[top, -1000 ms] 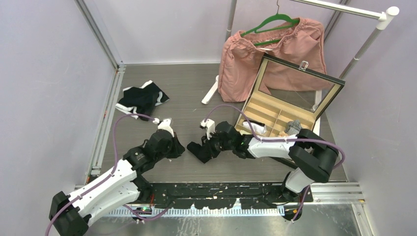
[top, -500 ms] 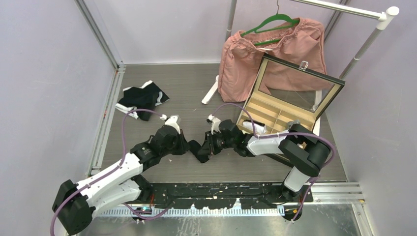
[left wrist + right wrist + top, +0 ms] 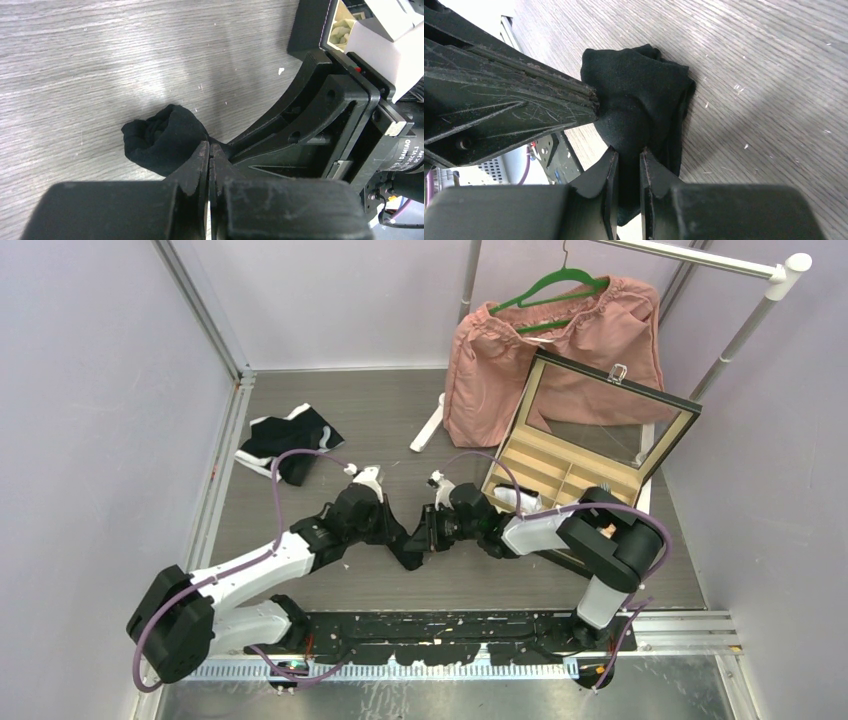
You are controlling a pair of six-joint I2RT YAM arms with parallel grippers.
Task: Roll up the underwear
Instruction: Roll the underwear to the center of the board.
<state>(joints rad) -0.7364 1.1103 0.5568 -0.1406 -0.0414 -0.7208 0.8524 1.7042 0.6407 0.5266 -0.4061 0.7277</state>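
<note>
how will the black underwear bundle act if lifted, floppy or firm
Probably floppy: the underwear is soft, creased cloth folding around the right gripper that pinches it. Likely light, since the cloth looks thin. Its loose folds may well unroll if released.

The top view is evenly and brightly lit; shadows are soft. A pale glare patch is noted on the table (image 3: 150, 75) ahead of the left gripper (image 3: 209, 150). Fold detail in the underwear (image 3: 639, 110) at the right gripper (image 3: 628, 152) is visible in the right wrist view.
</note>
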